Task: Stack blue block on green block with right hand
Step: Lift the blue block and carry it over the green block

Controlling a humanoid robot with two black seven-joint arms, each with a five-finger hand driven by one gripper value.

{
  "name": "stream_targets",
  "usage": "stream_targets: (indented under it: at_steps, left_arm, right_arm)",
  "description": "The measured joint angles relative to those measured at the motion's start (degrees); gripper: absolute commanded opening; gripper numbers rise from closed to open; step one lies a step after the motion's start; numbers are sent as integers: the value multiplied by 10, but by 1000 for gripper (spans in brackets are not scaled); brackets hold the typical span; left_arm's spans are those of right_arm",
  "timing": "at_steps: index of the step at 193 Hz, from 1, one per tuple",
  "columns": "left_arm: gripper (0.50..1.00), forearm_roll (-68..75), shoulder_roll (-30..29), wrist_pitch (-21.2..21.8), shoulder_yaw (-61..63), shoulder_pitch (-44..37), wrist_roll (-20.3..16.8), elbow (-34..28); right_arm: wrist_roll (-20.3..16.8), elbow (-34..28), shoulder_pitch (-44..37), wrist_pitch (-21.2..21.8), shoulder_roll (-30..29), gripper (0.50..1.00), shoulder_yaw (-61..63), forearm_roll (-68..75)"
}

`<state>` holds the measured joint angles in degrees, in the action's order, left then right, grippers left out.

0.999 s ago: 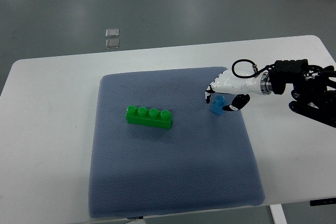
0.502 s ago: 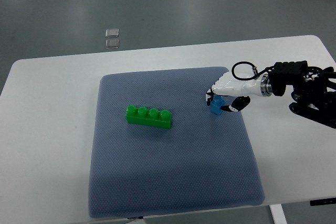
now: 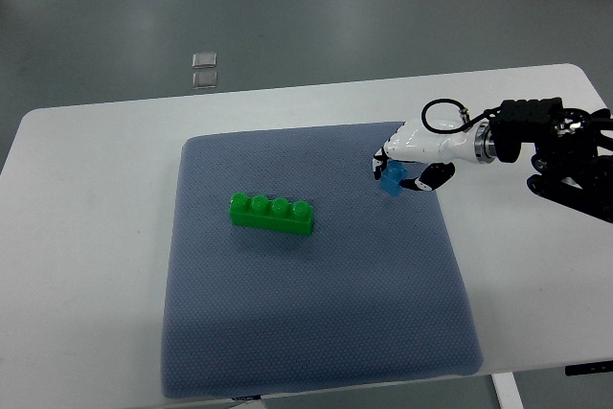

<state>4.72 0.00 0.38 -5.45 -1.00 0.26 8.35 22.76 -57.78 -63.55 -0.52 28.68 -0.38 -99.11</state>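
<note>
A: Your fingers (image 3: 380,161) on the white right hand (image 3: 410,152) curl around the small blue plastic block (image 3: 394,176), pinching it near the upper right of the grey-blue textured mat (image 3: 316,332).

B: And the target?

A: The long green four-stud brick (image 3: 272,214) lies well apart, to the hand's left and a little nearer you. Its long axis runs nearly left to right across the mat, slightly tilted.

B: Left hand?

A: Not visible. Your right hand alone is placed, so carry leftward and line up over the studs.
</note>
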Motion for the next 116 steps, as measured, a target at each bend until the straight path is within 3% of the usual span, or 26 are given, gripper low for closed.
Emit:
stream_targets:
  at_steps: [63, 116]
  left_arm:
    - [1000, 0, 0, 0, 0, 0, 0, 0]
    - [1000, 0, 0, 0, 0, 0, 0, 0]
  right_arm:
    - [7, -56, -80, 2, -40, 590, 1, 5]
    - [14, -52, -94, 4, -105, 590, -4, 7]
